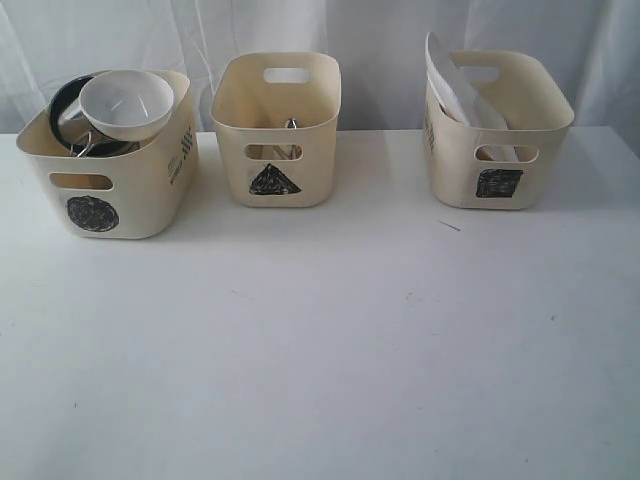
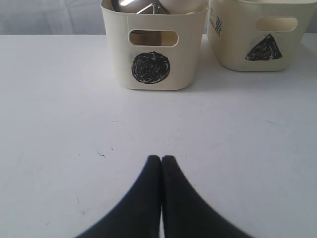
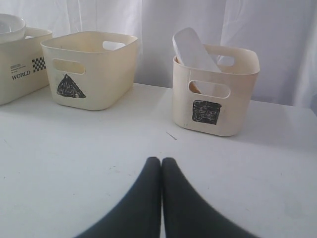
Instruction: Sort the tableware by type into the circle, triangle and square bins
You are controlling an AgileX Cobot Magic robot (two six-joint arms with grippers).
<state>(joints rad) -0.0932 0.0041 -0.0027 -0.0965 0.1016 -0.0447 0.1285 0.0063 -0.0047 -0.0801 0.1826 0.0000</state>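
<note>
My left jaws are clenched, tips pressed together with nothing between them, well above the bare counter [image 2: 59, 124] in front of the circle bin [image 2: 188, 74]. My right jaws are clenched and empty too, facing the square bin [image 3: 237, 114] from a little way off.

As I judge it, the sorting looks done. No tableware lies on the counter in any view. The circle bin, at the left of the exterior view, is heaped. The white bowl [image 1: 125, 103] sits on top, tipped a little, over a dark-looking steel bowl [image 1: 60, 100]. There is more steel beneath, which I take for the mugs, though I cannot count them. The triangle bin [image 1: 315, 170] in the middle shows only a steel tip [image 1: 291, 124] inside and something wood-coloured through its handle slot. I read that as the cutlery and chopsticks, but I cannot tell whether every piece is there. The square bin at the right holds the large white plate [image 1: 450, 85], standing on edge and leaning out over the rim.

What is left, if anything, is to check the triangle bin's contents; nothing waits for me to pick up.
</note>
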